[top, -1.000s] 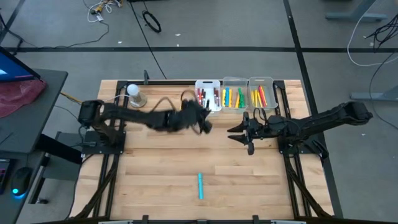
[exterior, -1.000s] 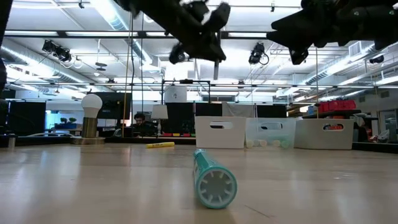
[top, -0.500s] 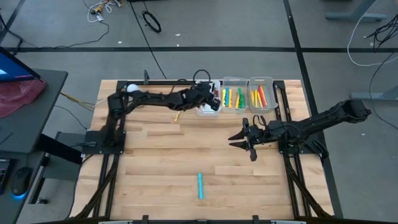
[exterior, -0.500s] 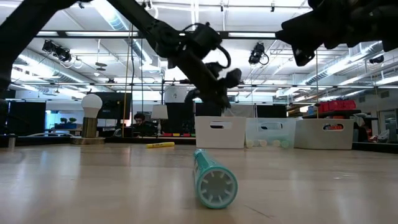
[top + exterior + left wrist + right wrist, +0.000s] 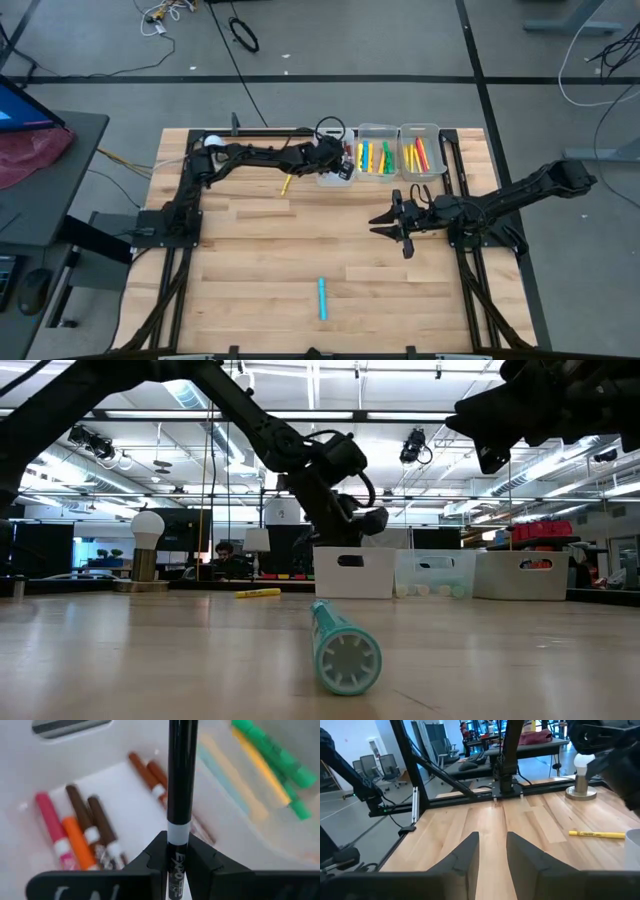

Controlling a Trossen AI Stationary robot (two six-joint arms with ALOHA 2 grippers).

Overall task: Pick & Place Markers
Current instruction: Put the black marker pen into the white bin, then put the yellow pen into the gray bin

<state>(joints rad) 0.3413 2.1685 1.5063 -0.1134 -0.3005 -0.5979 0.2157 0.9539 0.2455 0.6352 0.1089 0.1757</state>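
Observation:
My left gripper hangs over the white bin at the table's far edge, shut on a black marker. In the bin lie several markers, pink, orange and brown. A yellow marker lies flat on the table left of the bin. Toward the near edge a cyan marker lies on its side. At the right of the table my right gripper hovers open, with nothing between its fingers. My left gripper pinches the black marker between its two fingers at the labelled end of the barrel. The marker runs along the fingers and sticks out past their tips. The fingers slant down from the table's left. The marker is lifted clear, above the white bin's inside.
Two clear bins with yellow, green and red markers stand right of the white bin. A white bulb on a round base stands at the far left. Bare wood lies between the bins and the cyan marker.
My left gripper has swung from over the table's middle toward the far edge and sunk to just above the white bin, tipping as it went. The black marker has gone with it, from hanging upright to slanted.

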